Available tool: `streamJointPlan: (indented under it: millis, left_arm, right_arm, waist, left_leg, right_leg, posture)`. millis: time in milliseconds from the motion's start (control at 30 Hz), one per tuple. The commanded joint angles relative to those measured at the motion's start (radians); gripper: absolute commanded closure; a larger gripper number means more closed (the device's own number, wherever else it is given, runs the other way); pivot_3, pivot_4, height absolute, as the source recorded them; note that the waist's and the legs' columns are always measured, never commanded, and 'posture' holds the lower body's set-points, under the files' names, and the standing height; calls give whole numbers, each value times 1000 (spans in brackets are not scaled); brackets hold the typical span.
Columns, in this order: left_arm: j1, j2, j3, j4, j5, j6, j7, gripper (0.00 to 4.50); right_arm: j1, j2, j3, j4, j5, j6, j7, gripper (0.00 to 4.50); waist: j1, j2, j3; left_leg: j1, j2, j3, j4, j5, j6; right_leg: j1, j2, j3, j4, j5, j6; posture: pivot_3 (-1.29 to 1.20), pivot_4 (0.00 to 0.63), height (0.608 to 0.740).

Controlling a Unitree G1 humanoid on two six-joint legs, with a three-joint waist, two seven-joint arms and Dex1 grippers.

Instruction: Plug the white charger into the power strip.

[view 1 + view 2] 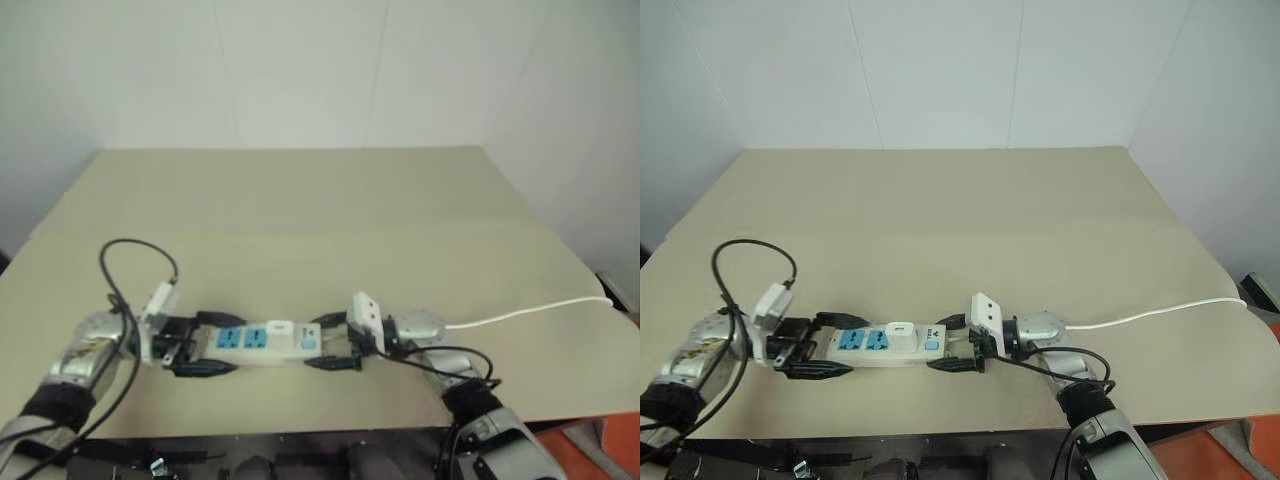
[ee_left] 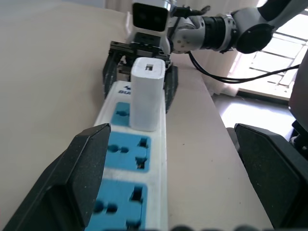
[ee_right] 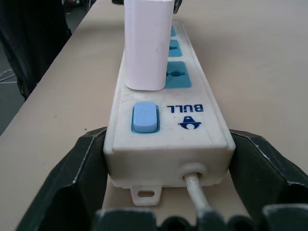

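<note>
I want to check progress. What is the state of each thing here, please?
charger: upright, plugged into the strip's socket nearest the switch.
power strip: flat on the table, two blue sockets free.
left gripper: open, fingers apart from the strip.
right gripper: opening around the strip's switch end.

A beige bench (image 1: 300, 200) carries the power strip (image 1: 262, 343), which lies flat near the front edge. From the strip's switch end a thin white cord (image 1: 530, 310) trails across the bench surface to its right-hand edge.
</note>
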Motion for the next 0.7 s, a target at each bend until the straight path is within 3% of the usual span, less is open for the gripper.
streamJointPlan:
  millis: [33,200,300,700]
  left_arm:
    - [17,39,126,16,-37,32,-3,0]
    - [30,57,222,53,-13,57,-3,0]
    - [46,77,238,74,9,45,-3,0]
    - [72,139,307,129,64,-6,-3,0]
  right_arm:
    - [0,6,-9,-9,15,-39,15,49]
    - [9,-6,-23,-25,16,-60,4,49]
    - [25,-70,-47,-76,50,-34,55,49]
    - [126,-502,-279,-389,204,34,195,49]
  waist:
    - [0,0,0]
    - [4,0,0]
    - [5,-1,1]
    - [28,-2,3]
  left_leg:
    - [-2,0,0,0,0,0]
    - [-11,0,0,0,0,0]
    - [-12,0,0,0,0,0]
    - [-12,0,2,1,0,0]
  right_leg:
    - [-2,0,0,0,0,0]
    - [-11,0,0,1,1,1]
    - [-11,0,0,1,1,1]
    - [-12,-1,0,0,1,1]
  posture:
    - [0,150,740]
    - [0,150,740]
    - [0,150,740]
    - [0,150,740]
